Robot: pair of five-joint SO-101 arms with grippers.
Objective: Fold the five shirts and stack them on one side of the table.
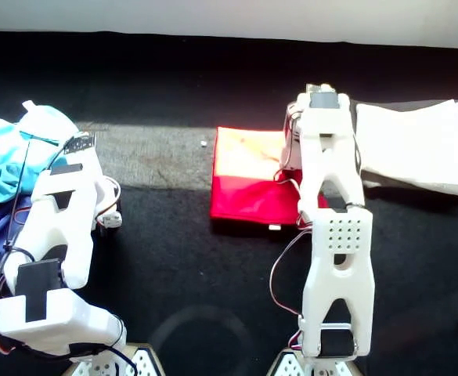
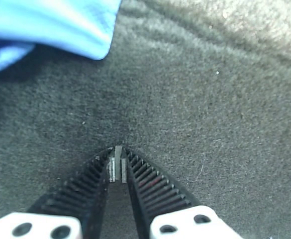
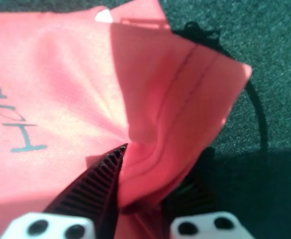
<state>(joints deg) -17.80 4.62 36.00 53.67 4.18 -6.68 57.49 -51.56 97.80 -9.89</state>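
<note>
Fabric of the red shirt (image 1: 244, 184), lying at the middle of the counter (image 1: 174, 243), is pinched in the right end effector (image 3: 147, 172). The left end effector (image 2: 118, 164) is closed and empty near the crumpled blue shirts (image 1: 9, 157) at left. A folded white shirt (image 1: 412, 145) lies far right.

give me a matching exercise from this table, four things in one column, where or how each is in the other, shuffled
Things:
1. red shirt
2. white shirt
3. light blue shirt
4. left gripper

States:
a. shut, holding nothing, over the black table cover
b. lying flat on the right side of the table
c. crumpled in a heap at the left edge
d. a fold pinched by the right gripper

Pairs: 1-d, 2-b, 3-c, 4-a
</note>
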